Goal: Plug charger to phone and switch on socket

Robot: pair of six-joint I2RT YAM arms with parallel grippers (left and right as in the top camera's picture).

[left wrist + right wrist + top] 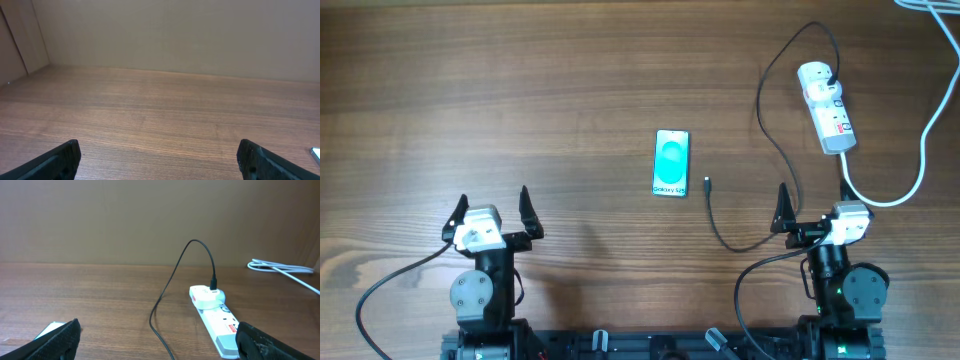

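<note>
1. I see the left gripper (492, 198) at lower left of the overhead frame; its jaws stand wide apart and grasp nothing; its wrist view shows bare table (520, 80) between the two fingers.
2. The right gripper (814, 205) sits at lower right; it is released too, jaws spread, nothing between them.
3. The phone (671, 163) lies flat near the frame centre, screen up and lit turquoise; its white band is at the lower end, towards the arms.
4. The socket (826, 120) lies at upper right, slightly slanted; a white adapter (206, 296) is plugged into its upper end; I cannot tell whether the switches are on.
5. The charger (759, 100) rises from that adapter, arcs left, runs down past the right gripper's left finger, then curls back up; its tip (707, 186) rests on the table just right of the phone's lower end, near it but not touching.
6. A thick white cord (920, 150) leaves the socket's lower end, loops right and exits at the upper right corner.
7. In the right wrist view the socket is at centre right, with a corner of the phone at lower left.
</note>
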